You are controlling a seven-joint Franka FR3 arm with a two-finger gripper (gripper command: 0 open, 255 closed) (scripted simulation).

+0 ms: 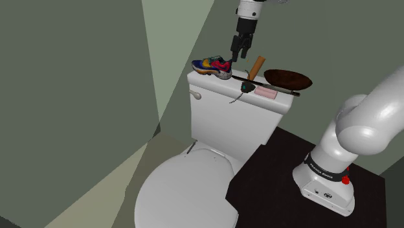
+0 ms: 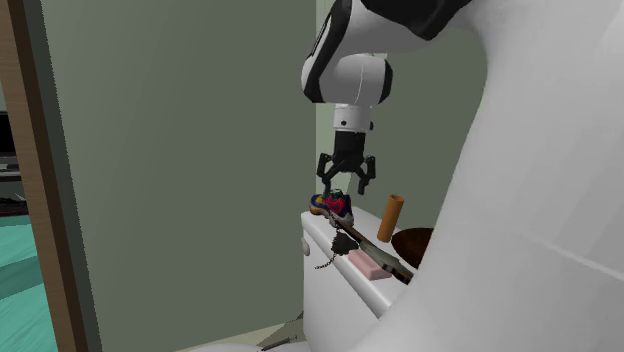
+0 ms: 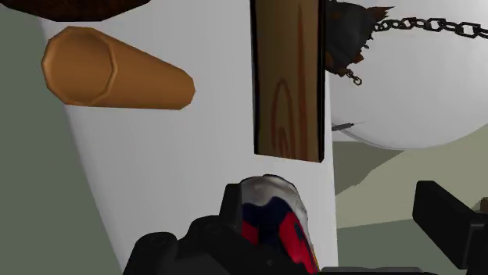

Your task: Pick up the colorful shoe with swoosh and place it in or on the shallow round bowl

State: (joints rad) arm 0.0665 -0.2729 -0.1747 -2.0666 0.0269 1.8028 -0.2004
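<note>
**A:** What is closest in the shoulder view?

**B:** The stand (image 1: 324, 184), with the white toilet (image 1: 184, 188) beside it.

**A:** And on the tank lid (image 1: 223, 83)?

**B:** Near its front edge are a pink bar (image 1: 265, 93), a dark keychain (image 1: 246, 87) with its chain hanging over the front, and a long wooden strip (image 1: 285, 92). Behind them, the colorful shoe (image 1: 213, 66) sits at that view's left end. The dark brown shallow bowl (image 1: 288, 79) is at the right end, and an orange-brown cylinder (image 1: 257, 66) stands between the two.

**A:** The end effector (image 1: 239, 57)?

**B:** It hangs just above the shoe with its fingers spread apart, gripping nothing.
</note>
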